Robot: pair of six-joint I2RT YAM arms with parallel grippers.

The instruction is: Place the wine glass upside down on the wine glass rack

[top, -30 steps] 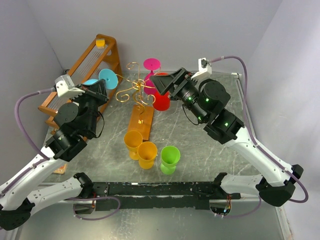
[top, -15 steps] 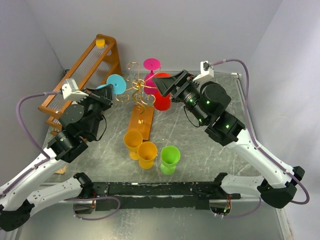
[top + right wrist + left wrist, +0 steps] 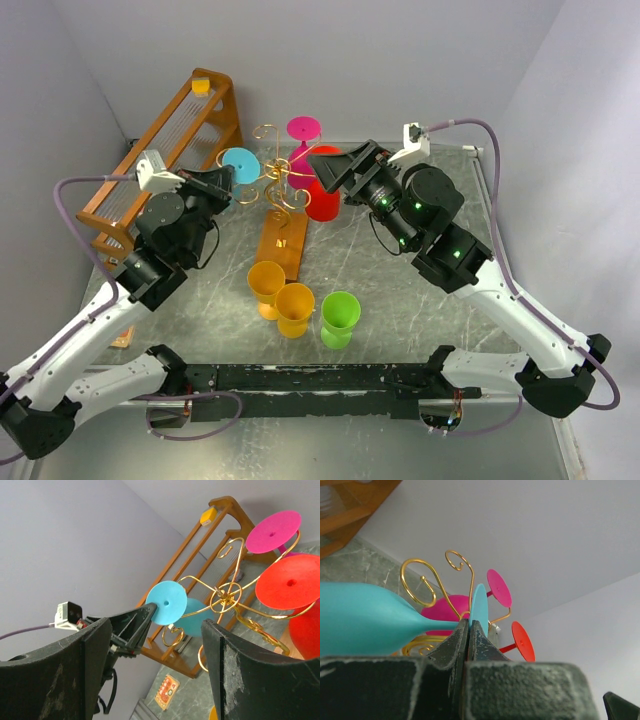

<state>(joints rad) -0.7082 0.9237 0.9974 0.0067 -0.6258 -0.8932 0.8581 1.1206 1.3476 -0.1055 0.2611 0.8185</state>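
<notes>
now my left fingers [image 3: 447, 647] pinch the stem of the turquoise wine glass [image 3: 365, 617], opaque bowl down, flat round foot beside the gold wine glass rack [image 3: 224, 597]; right fingers [image 3: 235, 650] gape apart.

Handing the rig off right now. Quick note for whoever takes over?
Grippers: the left gripper is shut on the stem of the cyan wine glass; the right gripper is open and empty beside the wine glass rack.
Done: the magenta glass and the red glass hang upside down on the rack.
Left: the cyan foot is by the gold arms, not hooked. Two orange glasses and a green glass wait on the table.
</notes>
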